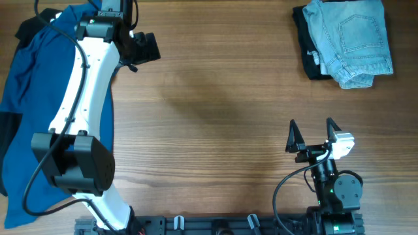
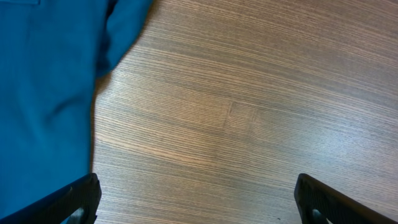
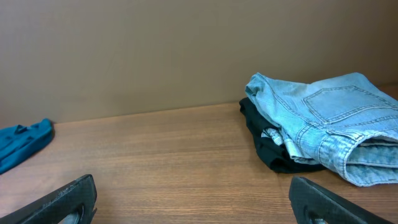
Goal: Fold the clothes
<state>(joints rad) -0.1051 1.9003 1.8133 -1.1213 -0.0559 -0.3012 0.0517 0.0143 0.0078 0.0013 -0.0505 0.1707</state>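
Observation:
The pale denim shorts (image 1: 351, 38) lie folded at the far right corner on top of a folded black garment (image 1: 308, 46). Both also show in the right wrist view, the shorts (image 3: 329, 121) over the black garment (image 3: 267, 146). A deep-blue shirt (image 1: 26, 111) lies spread along the left side, partly under my left arm, and fills the left of the left wrist view (image 2: 43, 93). My left gripper (image 2: 196, 202) is open and empty over bare wood beside the shirt's edge. My right gripper (image 1: 313, 134) is open and empty near the front right.
A black garment (image 1: 29, 27) shows at the far left corner beside the shirt. The wooden table (image 1: 215, 111) lies bare between the shirt and the folded pile. A brown wall (image 3: 155, 50) stands behind the table.

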